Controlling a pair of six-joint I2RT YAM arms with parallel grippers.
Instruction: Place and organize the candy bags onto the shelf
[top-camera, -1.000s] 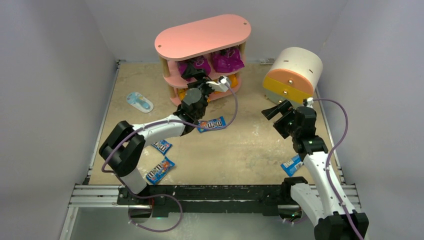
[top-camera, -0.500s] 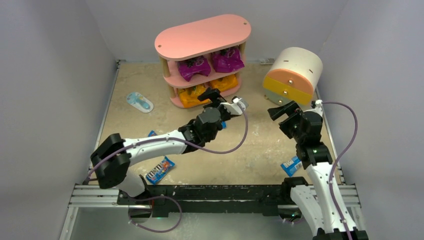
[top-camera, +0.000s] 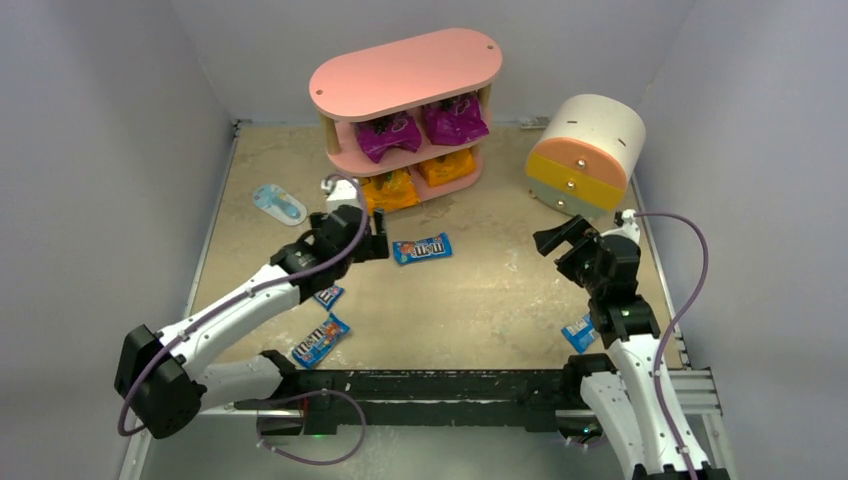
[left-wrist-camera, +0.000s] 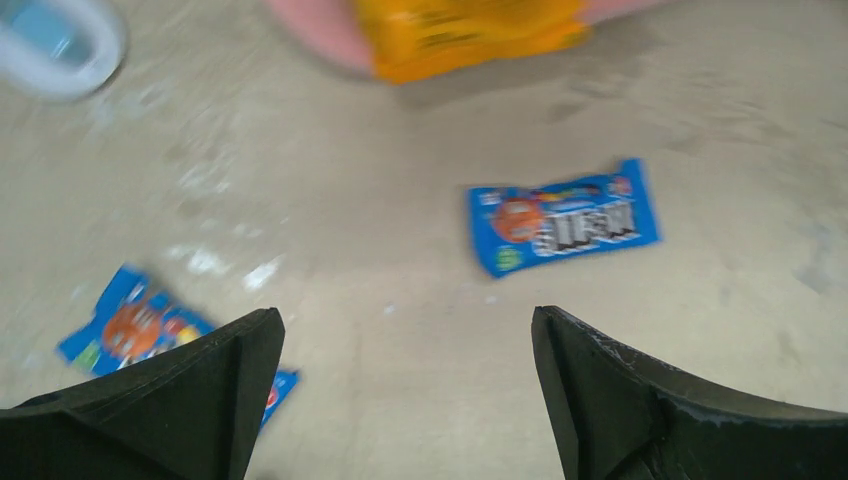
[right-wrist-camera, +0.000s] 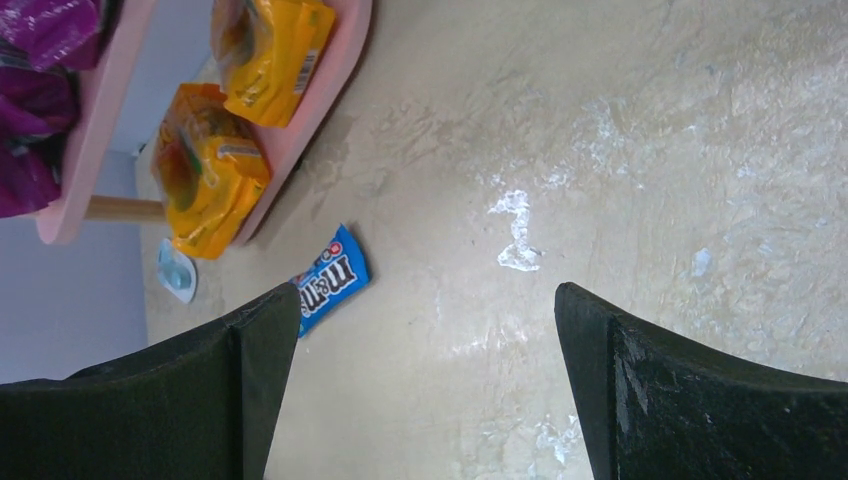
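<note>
Now that your left arm has drawn back from the shelf (top-camera: 400, 75), where it was reaching a second ago, the left gripper (top-camera: 374, 243) hangs over the table (top-camera: 480, 300) at centre-left of the top view, its fingers spread wide with nothing between them. That retreat suggests the big-bag stage is finished: both purple bags (top-camera: 388, 135) sit side by side on the middle board and both orange bags (top-camera: 392, 190) on the bottom board, undisturbed since half a second ago. What remains for you is the small stuff. The nearest blue packet (top-camera: 422, 248) lies flat just right of the left gripper in the top view. In the left wrist view it sits in the upper right, ahead of the fingers but not between them. Two more packets (top-camera: 327, 294) lie at lower left beside that arm, and a fourth packet (top-camera: 580, 330) lies at lower right by the right arm. Your right gripper (top-camera: 552, 240) is also spread and empty above bare table, having shifted only a little. The likely next step is to lower the left gripper onto the pale blue item near the shelf. It looks thin and flat, so expect to pinch an edge.
</note>
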